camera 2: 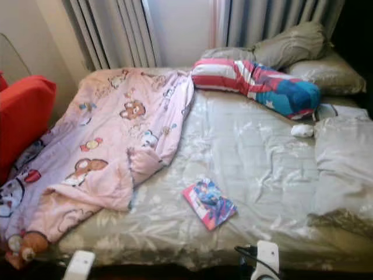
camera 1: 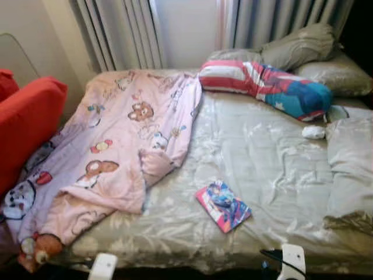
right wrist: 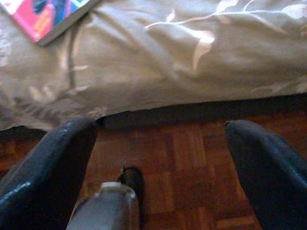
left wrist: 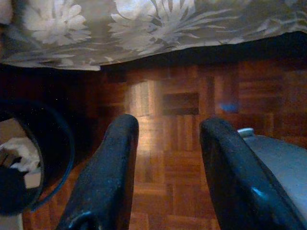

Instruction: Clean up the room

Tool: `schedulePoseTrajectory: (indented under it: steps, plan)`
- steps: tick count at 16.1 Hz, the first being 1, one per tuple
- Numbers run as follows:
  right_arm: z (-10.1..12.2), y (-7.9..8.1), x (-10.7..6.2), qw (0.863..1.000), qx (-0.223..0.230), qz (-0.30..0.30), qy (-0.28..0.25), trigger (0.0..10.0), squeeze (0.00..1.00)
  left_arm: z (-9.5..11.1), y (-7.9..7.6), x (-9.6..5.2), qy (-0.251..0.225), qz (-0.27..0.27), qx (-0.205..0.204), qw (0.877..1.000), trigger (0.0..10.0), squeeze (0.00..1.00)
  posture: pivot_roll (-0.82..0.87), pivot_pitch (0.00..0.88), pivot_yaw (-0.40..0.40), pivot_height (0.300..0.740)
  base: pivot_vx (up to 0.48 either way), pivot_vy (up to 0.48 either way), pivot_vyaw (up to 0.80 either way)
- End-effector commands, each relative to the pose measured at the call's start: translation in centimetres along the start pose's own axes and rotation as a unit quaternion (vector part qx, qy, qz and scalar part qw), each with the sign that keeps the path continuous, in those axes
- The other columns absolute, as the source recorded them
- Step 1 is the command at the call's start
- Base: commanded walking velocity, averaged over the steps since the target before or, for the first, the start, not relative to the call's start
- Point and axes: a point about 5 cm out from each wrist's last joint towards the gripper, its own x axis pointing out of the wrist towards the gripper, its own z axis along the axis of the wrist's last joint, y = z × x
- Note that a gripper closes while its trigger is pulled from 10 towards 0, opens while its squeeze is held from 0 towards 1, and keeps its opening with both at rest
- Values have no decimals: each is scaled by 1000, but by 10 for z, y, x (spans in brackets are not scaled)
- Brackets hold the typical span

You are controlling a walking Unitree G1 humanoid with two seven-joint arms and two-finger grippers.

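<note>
The flat pink and blue book (camera 1: 223, 205) is seen on the grey floral bedsheet (camera 1: 262, 157), its long axis diagonal. It lies nearer the right gripper (right wrist: 160, 158), ahead and slightly to its left; both the right and the left gripper (left wrist: 165, 163) are held with fingers apart, empty.

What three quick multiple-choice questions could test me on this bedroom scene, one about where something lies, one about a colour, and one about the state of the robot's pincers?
1. Where does the pink book lie?
A. On the floor
B. On the bed's grey floral cover, near the front edge
C. On the red chair

2. What colour is the chair at the robot's left?
A. Red
B. Green
C. White

3. How are the left pincer and right pincer?
A. Both clamped on the book
B. One holds a pillow
C. Both open and empty above the wooden floor

Answers: B, the book rests on the cover; A, the chair is plainly red; C, bare parquet shows between the spread fingers.
</note>
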Motion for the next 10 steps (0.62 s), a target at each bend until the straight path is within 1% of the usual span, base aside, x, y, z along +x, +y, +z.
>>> schedulePoseTrajectory:
  steps: [1, 4, 7, 9, 10]
  plan:
    - [-2, -6, -1, 1000, 1, -6, 5, 10000, 0, -4, -6, 0, 4, -12, 3, 1000, 10000, 0, 5, 0, 44, 740, 0, -315, 0]
    - [-2, -7, -1, 1000, -3, -5, 6, 10000, 0, -10, -5, -2, 7, -11, 3, 1000, 10000, 0, 6, 0, 41, 740, 0, -321, 0]
    - [-2, -8, -1, 1000, -14, -3, 8, 10000, 0, -12, -17, -2, 11, -19, 4, 1000, 10000, 0, 7, 0, 37, 740, 0, -319, 0]
    - [-3, -9, -1, 1000, -8, -7, 9, 10000, 0, -10, -24, -1, 9, -23, 2, 1000, 10000, 0, 7, 0, 34, 740, 0, -321, 0]
    - [-4, -9, -1, 1000, -8, -8, 14, 10000, 0, -10, -25, -1, 9, -24, 3, 1000, 10000, 0, 4, 0, 34, 740, 0, -322, 0]
